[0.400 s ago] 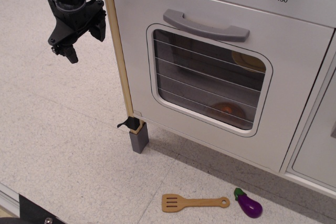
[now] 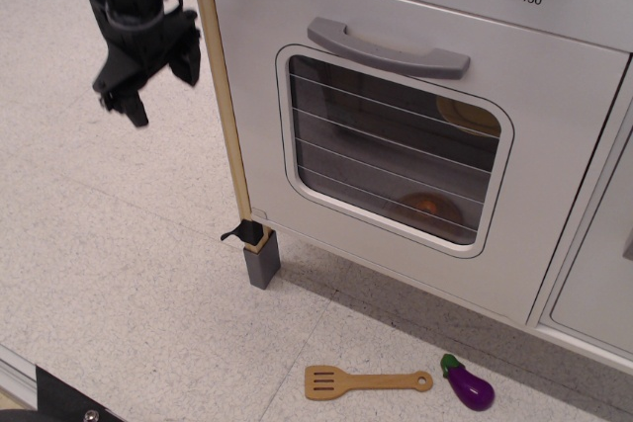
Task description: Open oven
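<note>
oven [image 2: 415, 135]: big white toy oven on the right side. its door is shut. you can see wire lines and a dark shelf through the window.
handle [image 2: 388, 47]: grey bar at the top of the door. nothing touches it.
tool [image 2: 148, 71]: black, up in the air at the top left, off to the side of the oven. its fingers are wide apart and hold nothing.
step: getting to the handle. the opening has not begun.
next move: go right to the handle, grab the bar, then pull the door out and down.
floor: a wooden spatula [image 2: 368, 381] and a purple toy eggplant [image 2: 468, 385] lie below the oven.
</note>
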You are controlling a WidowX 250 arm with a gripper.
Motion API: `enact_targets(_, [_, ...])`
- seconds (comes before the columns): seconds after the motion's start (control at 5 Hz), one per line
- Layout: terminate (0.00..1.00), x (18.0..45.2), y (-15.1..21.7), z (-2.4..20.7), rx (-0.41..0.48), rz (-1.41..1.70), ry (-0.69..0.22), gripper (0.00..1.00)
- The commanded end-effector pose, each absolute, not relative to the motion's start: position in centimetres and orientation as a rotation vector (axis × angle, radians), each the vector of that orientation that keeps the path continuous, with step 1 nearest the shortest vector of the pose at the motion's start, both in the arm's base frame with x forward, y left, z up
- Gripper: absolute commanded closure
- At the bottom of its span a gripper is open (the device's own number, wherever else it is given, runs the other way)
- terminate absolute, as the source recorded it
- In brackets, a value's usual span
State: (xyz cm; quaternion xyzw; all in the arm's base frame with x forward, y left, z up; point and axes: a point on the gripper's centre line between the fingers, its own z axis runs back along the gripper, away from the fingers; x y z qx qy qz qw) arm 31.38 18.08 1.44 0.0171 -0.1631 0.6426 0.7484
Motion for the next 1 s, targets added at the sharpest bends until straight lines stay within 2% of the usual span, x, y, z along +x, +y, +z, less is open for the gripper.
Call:
enact_targets(0.0, [0.0,32.2,11.9,9.6,-0.187,1.383,-0.301,0.0])
enact_targets(0.2, [0.0,32.7,8.8,11.7,-0.284,1.4,-0.305,0.0])
enact_targets(0.4, [0.0,33.3,5.2,12.0,-0.377,1.408,-0.32,0.0])
enact_targets(0.6, [0.0,34.1,3.0,11.2,-0.434,1.428,-0.392,0.0])
enact_targets(0.8, [0.0,35.3,1.7,9.8,-0.475,1.463,-0.399,0.0])
